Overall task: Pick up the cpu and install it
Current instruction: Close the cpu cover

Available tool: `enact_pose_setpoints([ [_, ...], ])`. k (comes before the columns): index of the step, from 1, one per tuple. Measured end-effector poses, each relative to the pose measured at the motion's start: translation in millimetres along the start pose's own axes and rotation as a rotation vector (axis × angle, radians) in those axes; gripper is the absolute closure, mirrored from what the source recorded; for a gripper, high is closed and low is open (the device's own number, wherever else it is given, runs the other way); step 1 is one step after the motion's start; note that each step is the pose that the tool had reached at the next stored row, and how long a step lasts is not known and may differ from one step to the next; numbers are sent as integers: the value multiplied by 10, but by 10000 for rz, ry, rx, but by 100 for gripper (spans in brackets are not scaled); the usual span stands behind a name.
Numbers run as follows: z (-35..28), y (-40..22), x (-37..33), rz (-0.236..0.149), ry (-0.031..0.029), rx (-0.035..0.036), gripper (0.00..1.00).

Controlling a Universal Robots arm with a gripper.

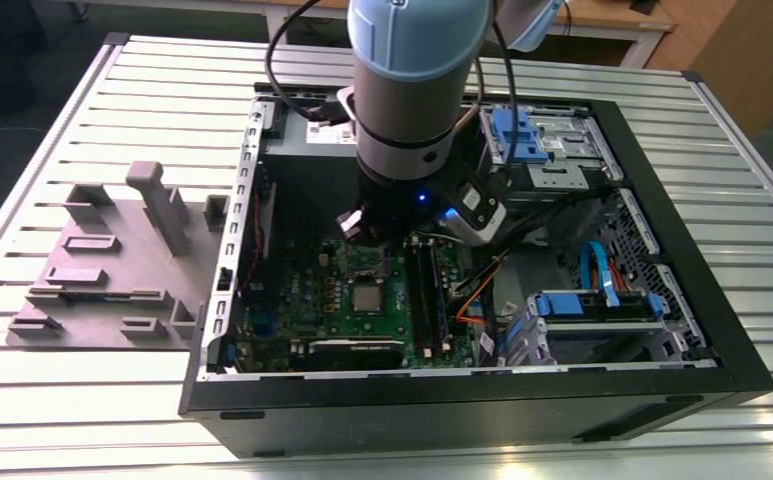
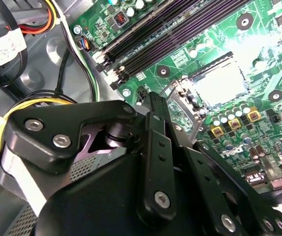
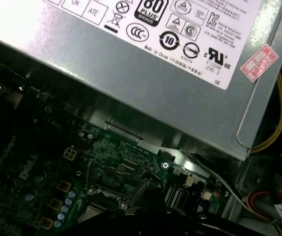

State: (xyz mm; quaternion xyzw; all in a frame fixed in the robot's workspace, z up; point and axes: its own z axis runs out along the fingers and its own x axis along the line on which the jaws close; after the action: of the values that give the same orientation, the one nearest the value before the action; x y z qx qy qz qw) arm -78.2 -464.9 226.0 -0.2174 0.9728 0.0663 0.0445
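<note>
1. My tool (image 2: 173, 105) hangs low inside the open computer case (image 1: 680, 330), just above the green motherboard (image 1: 346, 300); it is shut and grips nothing.
2. The cpu (image 1: 363, 297) lies flat in its socket on the motherboard, square, silvery-grey on top. In the second wrist view the cpu (image 2: 220, 82) looks pale and glossy inside a metal frame.
3. I judge it light, rigid and fragile underneath, best held by opposite edges, kept level.
4. Grey plastic fixture blocks (image 1: 106, 265) sit on the ribbed metal counter (image 1: 66, 400); the power supply (image 3: 146, 64) is dull sheet metal.
</note>
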Motion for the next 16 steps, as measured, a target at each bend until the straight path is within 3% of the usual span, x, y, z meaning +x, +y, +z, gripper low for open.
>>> enact_pose_setpoints([
  [16,-31,-99,20,20,124,-58,90],
])
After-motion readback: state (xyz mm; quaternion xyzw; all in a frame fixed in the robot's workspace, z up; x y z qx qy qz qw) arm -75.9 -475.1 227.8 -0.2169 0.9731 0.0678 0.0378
